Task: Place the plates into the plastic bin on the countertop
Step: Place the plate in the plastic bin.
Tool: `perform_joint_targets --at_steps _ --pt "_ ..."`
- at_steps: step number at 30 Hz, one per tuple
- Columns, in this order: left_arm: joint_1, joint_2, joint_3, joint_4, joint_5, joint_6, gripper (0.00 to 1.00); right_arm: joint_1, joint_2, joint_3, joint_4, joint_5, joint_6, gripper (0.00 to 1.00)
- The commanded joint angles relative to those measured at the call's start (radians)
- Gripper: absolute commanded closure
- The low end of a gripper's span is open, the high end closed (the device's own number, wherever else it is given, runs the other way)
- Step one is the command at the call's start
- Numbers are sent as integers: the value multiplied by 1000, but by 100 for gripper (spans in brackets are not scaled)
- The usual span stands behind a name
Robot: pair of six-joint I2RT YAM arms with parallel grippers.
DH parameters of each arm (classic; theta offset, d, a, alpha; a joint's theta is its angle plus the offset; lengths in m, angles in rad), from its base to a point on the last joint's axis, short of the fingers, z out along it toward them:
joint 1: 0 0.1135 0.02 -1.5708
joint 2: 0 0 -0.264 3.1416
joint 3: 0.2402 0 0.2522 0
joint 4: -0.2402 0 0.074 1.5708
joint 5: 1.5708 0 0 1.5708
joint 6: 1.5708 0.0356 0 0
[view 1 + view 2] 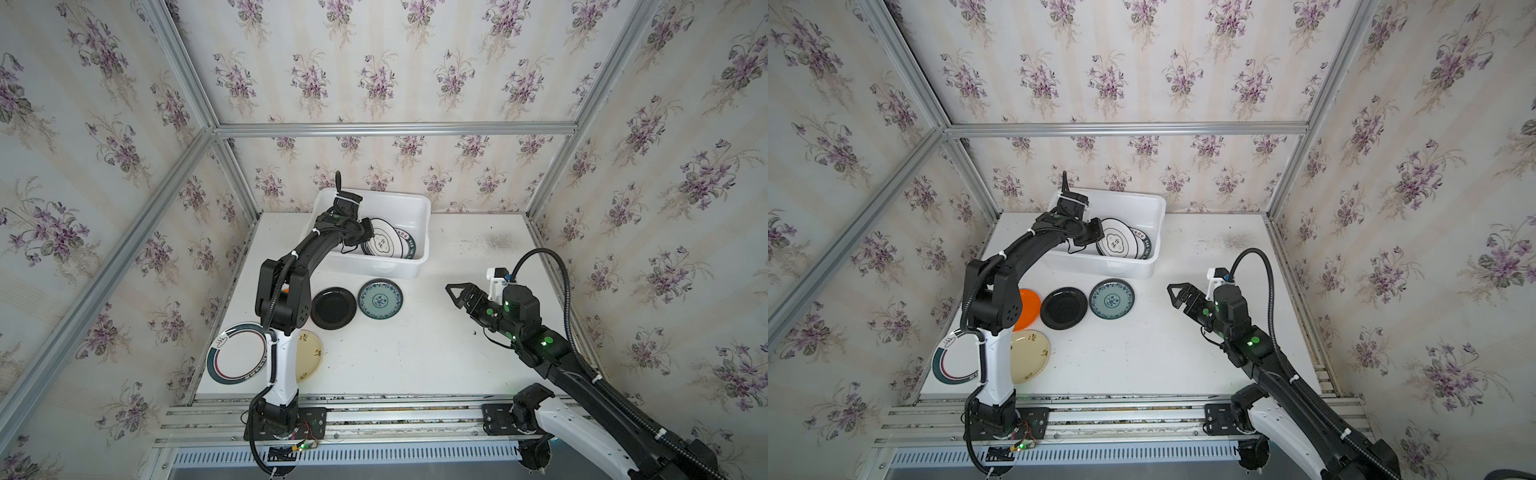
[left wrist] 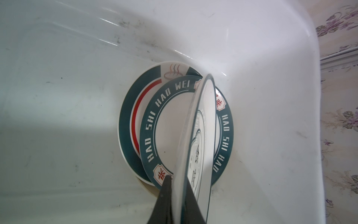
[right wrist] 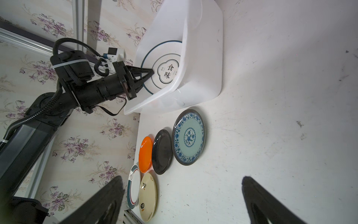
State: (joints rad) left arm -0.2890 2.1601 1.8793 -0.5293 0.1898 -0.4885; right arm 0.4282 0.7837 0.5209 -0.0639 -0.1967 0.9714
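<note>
REMOTE DESK: My left gripper (image 2: 178, 182) reaches into the plastic bin (image 1: 374, 269) at the back of the countertop (image 1: 415, 353). Its jaws are pressed tight on the rim of a white character plate (image 3: 165, 66).

The plate hangs partly below the bin's rim and is tipped steeply. It is pinched at the edge nearest the arm, and its free edge runs away toward the bin's right-hand end.

Two plates already lie on the bin floor under it. The HAO SHI HAO WEI plate (image 2: 166, 124) rests off-centre on a teal and red banded plate (image 2: 127, 120).

That is the relation I am steering by: the stack sits below and ahead of the fingers, along the same line as the held plate. I judge the next move to be a roll toward flat and a short descent before letting go. I cannot tell whether the free edge touches the stack.

My right gripper (image 1: 452, 296) hovers over the bare right half of the countertop, jaws spread wide and empty. It points toward the teal-patterned plate (image 1: 380, 299) — the nearest to it of the five waiting in front of the bin.

The black plate (image 1: 333, 308), orange plate (image 1: 1027, 309), cream plate (image 1: 1030, 355) and teal-rimmed white plate (image 1: 237, 353) lie closer to the left arm's base, so I would take those with the left.
</note>
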Motion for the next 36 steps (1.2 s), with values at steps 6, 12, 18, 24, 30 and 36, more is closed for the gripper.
perform_joint_targets --at_steps 6,12,18,24,30,36 --pt "-6 68 42 -12 -23 30 89 -1 -1 -2 -7 28 -7 2" --pt "-13 91 62 -35 -50 57 78 -2 9 4 -7 29 -11 3" --pt "-17 111 90 -40 -32 74 66 -2 14 6 -11 30 -11 2" --pt "-33 109 99 -43 -56 94 60 -2 18 8 -8 28 -14 3" --pt "-44 77 90 -47 -85 117 1 -2 19 23 -40 31 -29 1" --pt "-49 23 68 -48 -118 115 1 -2 29 80 -154 63 -75 1"
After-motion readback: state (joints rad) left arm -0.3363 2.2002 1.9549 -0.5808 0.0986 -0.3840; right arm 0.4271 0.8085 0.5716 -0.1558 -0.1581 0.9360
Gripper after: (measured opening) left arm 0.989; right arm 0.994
